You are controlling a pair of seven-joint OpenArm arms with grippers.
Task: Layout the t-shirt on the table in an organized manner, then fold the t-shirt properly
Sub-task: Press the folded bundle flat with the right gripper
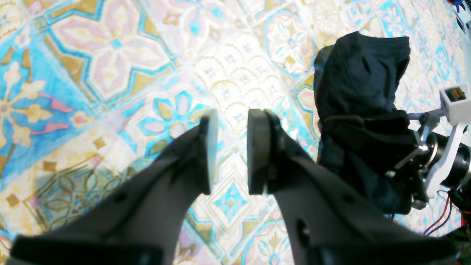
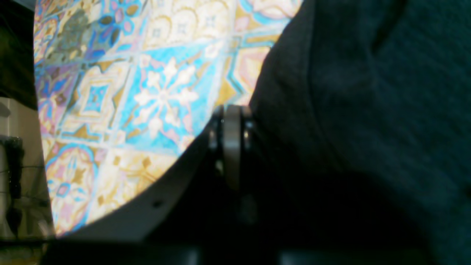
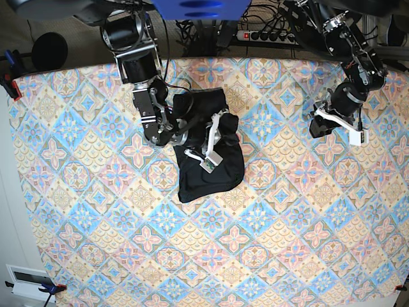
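Pinching the black t-shirt mid-table, right gripper clamped, left gripper empty, narrowly parted, well apart.

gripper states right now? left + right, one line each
Left gripper: open, empty, above the table, away from the t-shirt.
Right gripper: shut, pads together, against the t-shirt; cannot tell if fabric is pinched.

Black arms, white wrist brackets, red wiring.
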